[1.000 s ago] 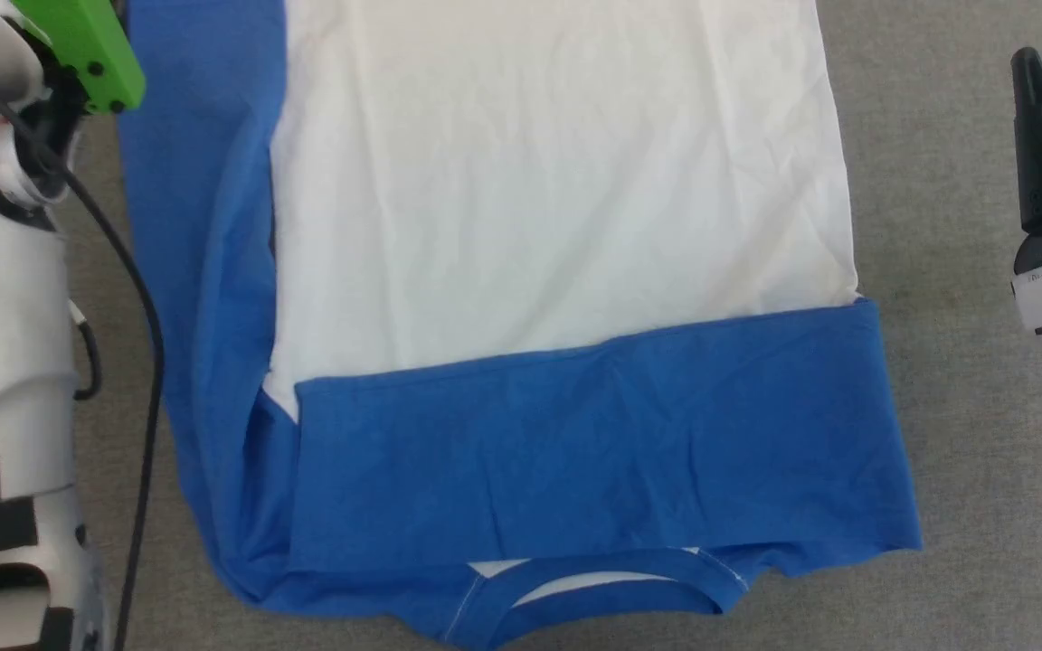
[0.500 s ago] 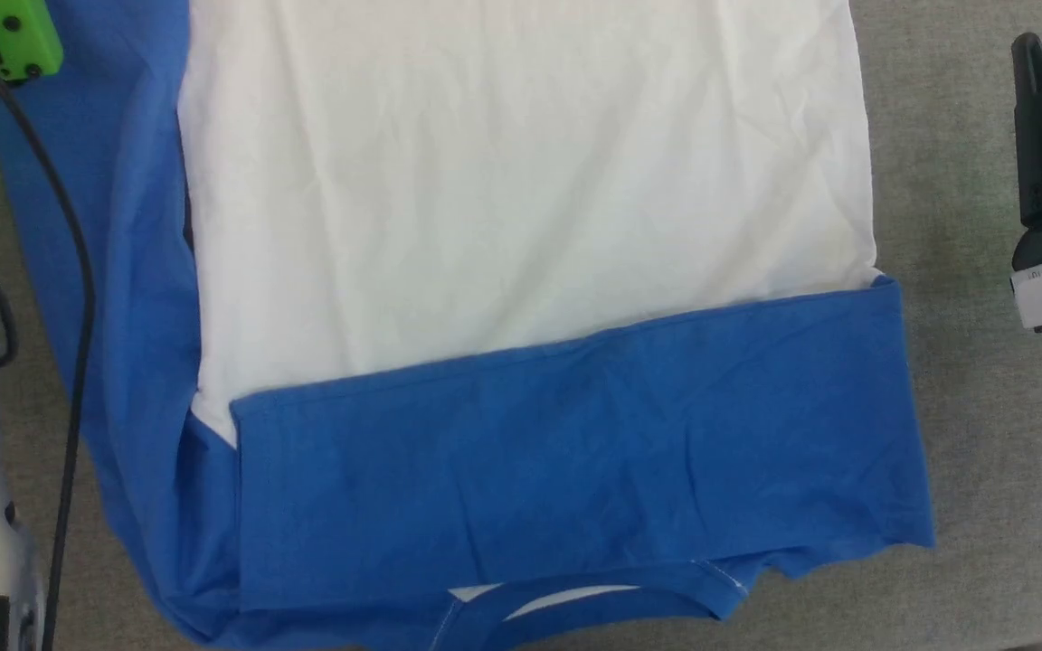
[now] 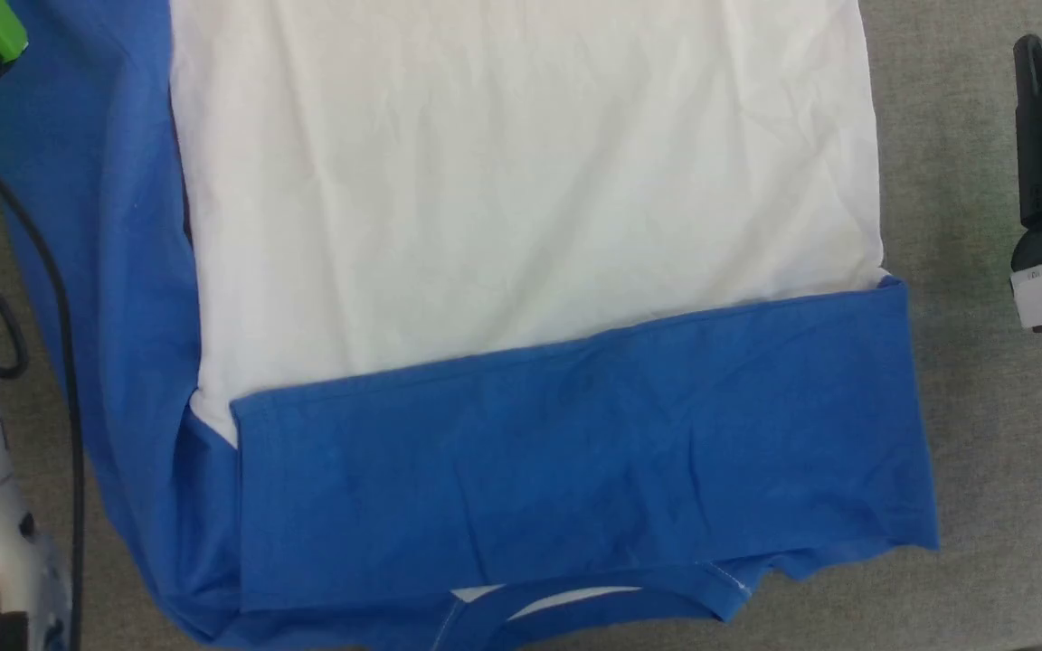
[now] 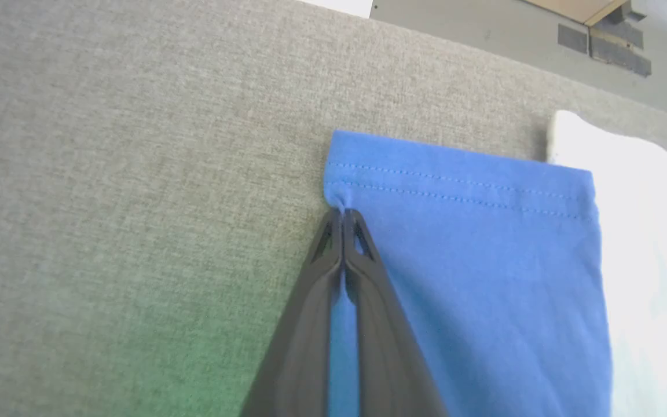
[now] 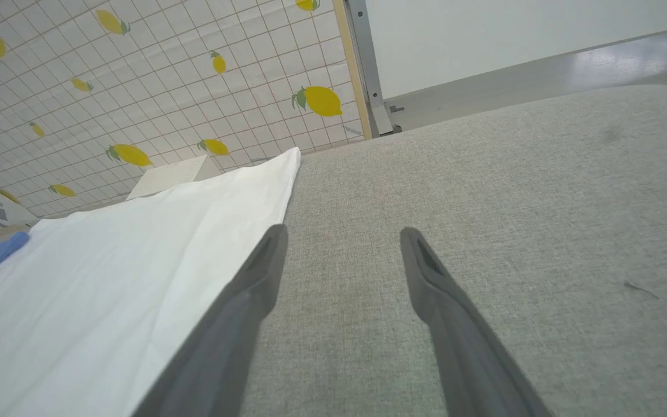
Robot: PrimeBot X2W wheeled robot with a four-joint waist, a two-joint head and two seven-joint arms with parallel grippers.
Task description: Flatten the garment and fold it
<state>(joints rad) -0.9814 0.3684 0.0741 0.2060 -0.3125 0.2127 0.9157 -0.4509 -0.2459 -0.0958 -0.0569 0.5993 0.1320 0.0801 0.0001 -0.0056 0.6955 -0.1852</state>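
Spotter: Surface check, what's on the counter (image 3: 964, 163)?
Operator: The garment (image 3: 521, 181), spread flat over the grey cloth top. Its white body is smooth and its collar (image 3: 575, 601) is nearest the robot.
Spotter: Sleeves?
Operator: One sleeve (image 3: 575, 452) lies folded across the body just beyond the collar. The other sleeve (image 3: 96, 271) runs straight along the body's left side.
Spotter: Which step, then?
Operator: Pulling that second sleeve out straight, I'd judge. The left end effector (image 4: 342, 211) is pinched together on the outer corner of the cuff (image 4: 455, 179). The right end effector (image 5: 343, 231) hangs beside the body's right edge, fingers apart, holding nothing.
Spotter: Next?
Operator: Probably lift the cuff just clear and carry it out to the left, away from the white body, keeping the sleeve untwisted.
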